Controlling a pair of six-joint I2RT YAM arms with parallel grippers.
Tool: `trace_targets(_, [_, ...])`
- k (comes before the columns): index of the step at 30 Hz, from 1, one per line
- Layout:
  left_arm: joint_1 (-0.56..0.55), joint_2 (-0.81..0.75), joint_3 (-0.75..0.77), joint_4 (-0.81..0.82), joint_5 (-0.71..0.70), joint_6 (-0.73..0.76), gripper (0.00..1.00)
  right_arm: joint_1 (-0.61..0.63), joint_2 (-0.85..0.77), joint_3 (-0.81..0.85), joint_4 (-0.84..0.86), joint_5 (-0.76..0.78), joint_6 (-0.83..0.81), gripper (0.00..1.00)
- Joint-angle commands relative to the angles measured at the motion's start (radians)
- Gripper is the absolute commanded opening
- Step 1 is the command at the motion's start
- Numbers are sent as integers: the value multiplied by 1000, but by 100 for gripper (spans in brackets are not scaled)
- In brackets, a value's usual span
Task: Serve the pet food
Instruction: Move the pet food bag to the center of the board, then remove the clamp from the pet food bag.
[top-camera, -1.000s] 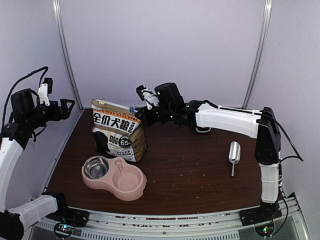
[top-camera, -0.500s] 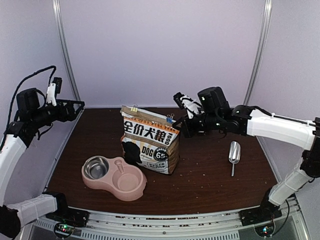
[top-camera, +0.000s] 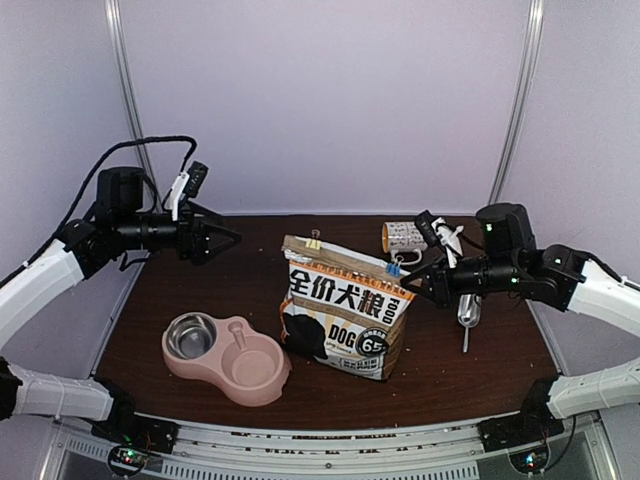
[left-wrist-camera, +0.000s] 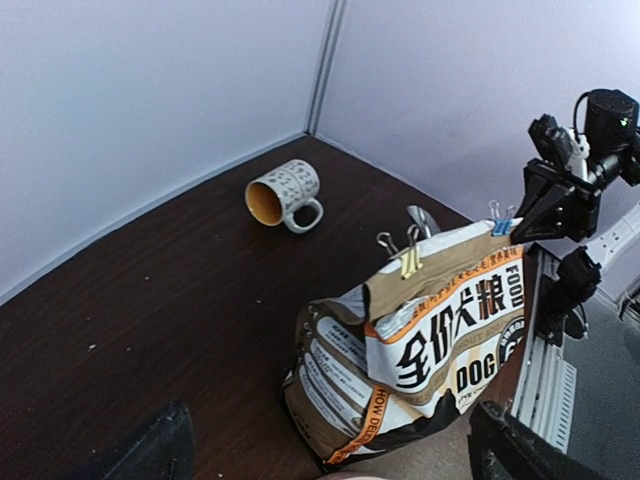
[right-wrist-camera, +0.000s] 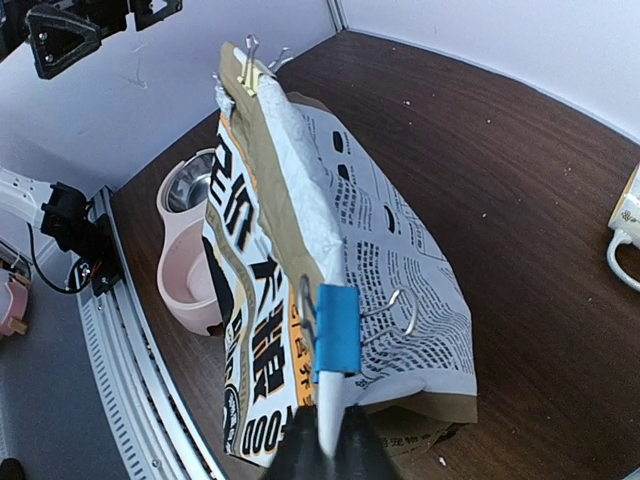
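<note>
Top external: right hand (top-camera: 414, 276) on clipped edge of dog-food bag (top-camera: 345, 320), mid table (top-camera: 480, 370)

Top cam sits above and behind my arm bases, looking down and forward over the whole table (top-camera: 470, 375) to the back wall. Left wrist cam looks across at mid range and catches the right gripper (top-camera: 418, 278). Right wrist cam is tight on the clipped top edge of the dog-food bag (right-wrist-camera: 300, 250), facing the left gripper (top-camera: 225, 240). All three views share the bag and mug (top-camera: 403, 236).
</note>
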Motion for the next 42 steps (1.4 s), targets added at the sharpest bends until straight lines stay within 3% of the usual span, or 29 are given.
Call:
trace_targets(1, [-60, 45, 117, 20, 18, 24, 98, -3, -60, 30, 75, -26, 26, 31])
trace_targets(2, [-62, 46, 136, 23, -2, 17, 98, -4, -62, 43, 53, -5, 27, 44])
trace_targets(5, [-61, 35, 183, 26, -87, 2, 98, -4, -52, 126, -24, 66, 25, 67])
trace_targets(10, [-62, 21, 131, 105, -118, -26, 98, -3, 36, 279, -124, 122, 22, 82])
trace_targets(17, [-62, 49, 96, 63, -111, -43, 98, 12, 276, 523, -224, 134, 40, 84])
trace_targets(24, [-61, 7, 82, 85, -105, -69, 98, 59, 518, 750, -232, 35, 51, 85])
trace_targets(34, [-61, -9, 69, 103, -96, -91, 98, 68, 757, 942, -255, -10, 57, 82])
trace_targets(42, [-61, -24, 67, 101, -114, -76, 98, 31, 821, 976, -297, -104, 64, 78])
